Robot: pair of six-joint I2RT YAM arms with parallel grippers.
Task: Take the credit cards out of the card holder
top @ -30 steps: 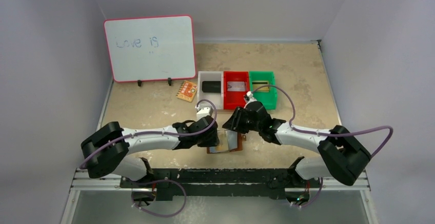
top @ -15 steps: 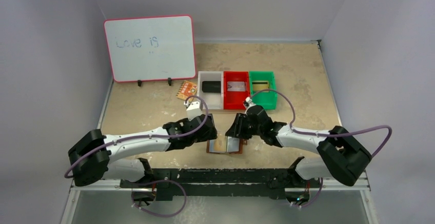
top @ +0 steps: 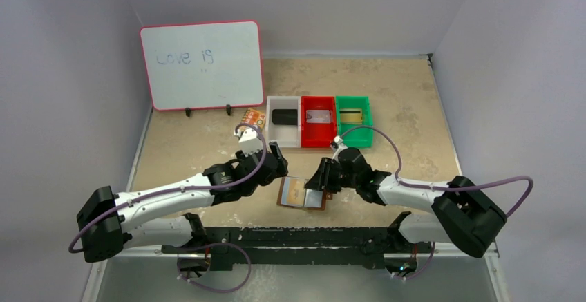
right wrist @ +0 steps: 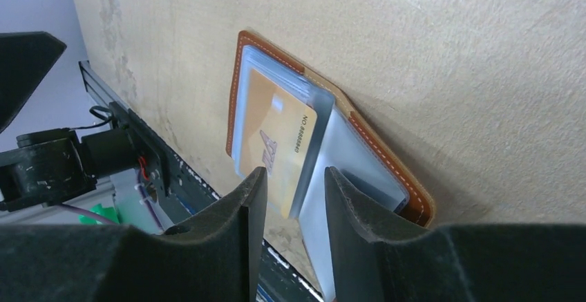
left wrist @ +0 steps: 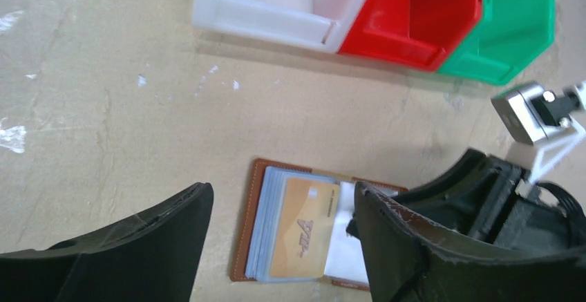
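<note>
The brown card holder [top: 302,194] lies open near the table's front edge. A gold credit card [left wrist: 305,227] sits in its left blue-grey sleeve; it also shows in the right wrist view [right wrist: 276,151]. My left gripper [top: 274,159] is open and empty, above and slightly to the left of the holder [left wrist: 243,227], not touching it. My right gripper [top: 322,179] is at the holder's right half [right wrist: 387,171]. Its jaws stand a narrow gap apart, and a pale sleeve leaf [right wrist: 319,205] rises between them. More cards may be hidden in the sleeves.
White [top: 283,119], red [top: 318,124] and green [top: 354,118] bins stand in a row behind the holder, with a black, a silver and a gold item inside. An orange spiral notebook [top: 251,119] and a whiteboard [top: 202,63] are at the far left. The table edge is just in front.
My left gripper has drawn back from the holder up and slightly to the left. My right gripper has come lower over the holder's right half, and the lifted sleeve leaf has dropped.
</note>
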